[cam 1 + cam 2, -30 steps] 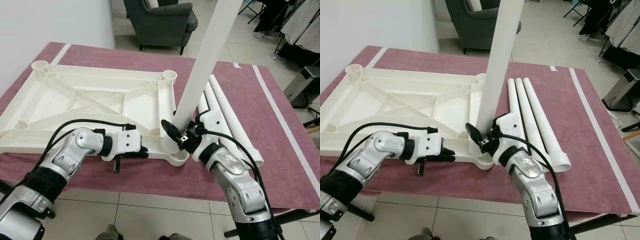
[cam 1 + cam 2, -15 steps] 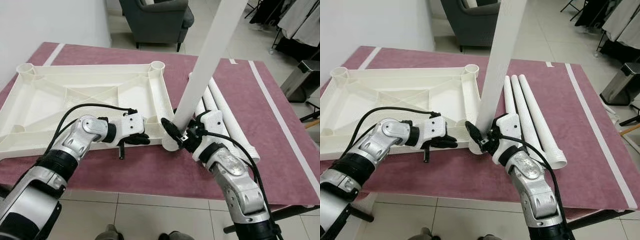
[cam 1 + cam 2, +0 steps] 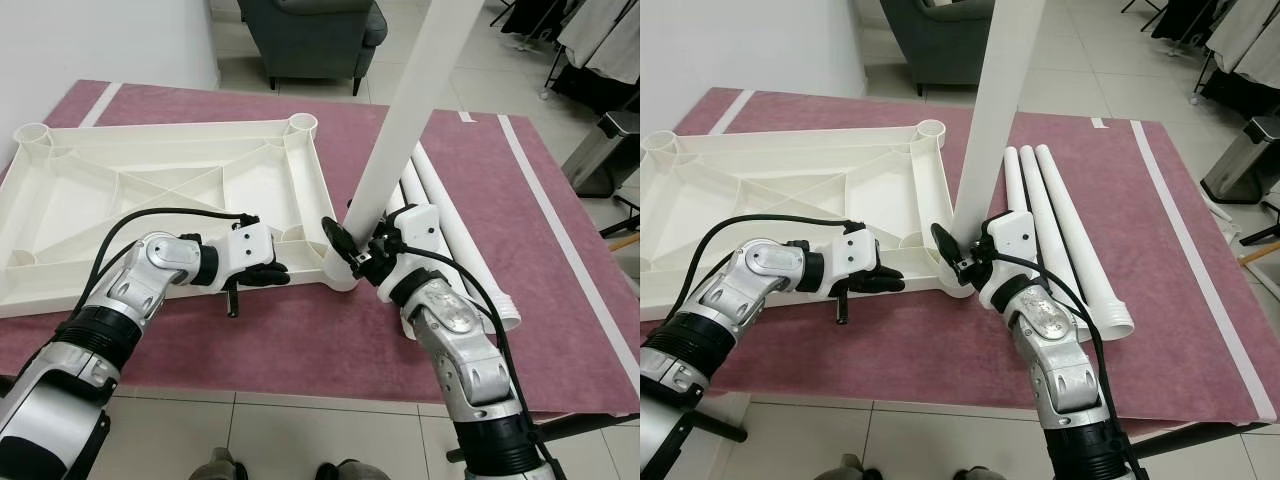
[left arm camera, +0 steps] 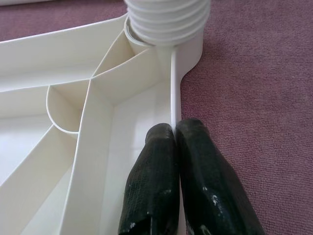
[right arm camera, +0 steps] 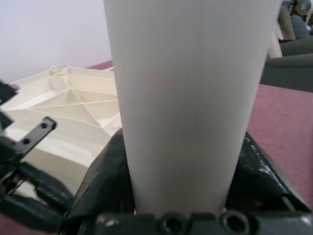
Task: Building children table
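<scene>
While the left hand [image 4: 173, 142] is being pinched shut on the tabletop rim [image 4: 172, 83], the leg [image 3: 400, 150], threaded end seated in the corner socket [image 4: 168, 41], is being clamped by the right hand [image 3: 352, 255].

Pale tiled floor [image 3: 300, 440], white wall [image 3: 100, 40] on left, dark grey armchair [image 3: 310, 30] behind. Metal bin [image 3: 605, 150] far right, probably hanging clothes [image 3: 600, 40] above.

Bright, even light; sharp pics.
</scene>
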`<state>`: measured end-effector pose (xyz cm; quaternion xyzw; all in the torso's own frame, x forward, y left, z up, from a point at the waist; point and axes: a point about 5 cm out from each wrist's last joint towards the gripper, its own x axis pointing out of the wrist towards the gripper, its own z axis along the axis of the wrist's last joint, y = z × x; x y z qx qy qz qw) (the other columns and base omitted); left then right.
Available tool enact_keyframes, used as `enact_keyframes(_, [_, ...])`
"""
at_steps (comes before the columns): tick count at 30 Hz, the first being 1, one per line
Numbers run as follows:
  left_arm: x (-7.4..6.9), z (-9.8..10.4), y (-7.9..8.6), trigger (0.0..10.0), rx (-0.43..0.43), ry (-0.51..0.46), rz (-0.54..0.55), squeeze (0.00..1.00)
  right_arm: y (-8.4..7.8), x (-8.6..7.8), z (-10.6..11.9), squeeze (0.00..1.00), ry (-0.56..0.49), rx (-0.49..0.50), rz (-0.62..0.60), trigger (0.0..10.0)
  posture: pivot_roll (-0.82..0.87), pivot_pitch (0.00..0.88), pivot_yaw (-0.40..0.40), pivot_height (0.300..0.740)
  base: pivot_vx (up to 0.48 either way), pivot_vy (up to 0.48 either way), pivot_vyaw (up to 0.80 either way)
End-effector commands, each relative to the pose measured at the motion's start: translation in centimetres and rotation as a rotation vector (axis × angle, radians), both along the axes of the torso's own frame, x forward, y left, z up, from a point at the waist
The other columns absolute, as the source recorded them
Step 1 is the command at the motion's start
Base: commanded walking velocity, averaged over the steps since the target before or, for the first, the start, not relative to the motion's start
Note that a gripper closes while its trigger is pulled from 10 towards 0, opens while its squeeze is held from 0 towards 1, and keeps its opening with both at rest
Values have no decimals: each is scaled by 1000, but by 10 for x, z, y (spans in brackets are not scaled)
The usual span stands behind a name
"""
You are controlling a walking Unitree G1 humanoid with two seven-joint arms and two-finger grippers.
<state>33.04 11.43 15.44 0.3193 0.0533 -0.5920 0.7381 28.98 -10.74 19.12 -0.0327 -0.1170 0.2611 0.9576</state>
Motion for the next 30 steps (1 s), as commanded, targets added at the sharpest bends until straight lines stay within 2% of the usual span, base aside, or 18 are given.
enact_keyframes(1, [-4,-4,1,10000,-31,16,6,0,1,4,-1,0,-3,3,-9,10000,37,106,15,740,0,0,0])
enact_keyframes(7, [-8,-7,-1,10000,-38,26,2,0,4,6,-6,0,23,5,-6,10000,44,110,11,740,0,0,0])
enact_keyframes(18, [-9,-10,1,10000,-40,32,16,0,-3,4,-17,0,74,-1,-29,10000,39,116,15,740,0,0,0])
enact_keyframes(25, [-8,-10,3,10000,-38,31,33,0,-15,-7,-21,0,107,-44,-33,10000,31,122,10,740,0,0,0])
enact_keyframes(30, [-8,-11,3,10000,-38,32,35,0,-16,-8,-24,0,130,-56,-26,10000,30,123,9,740,0,0,0])
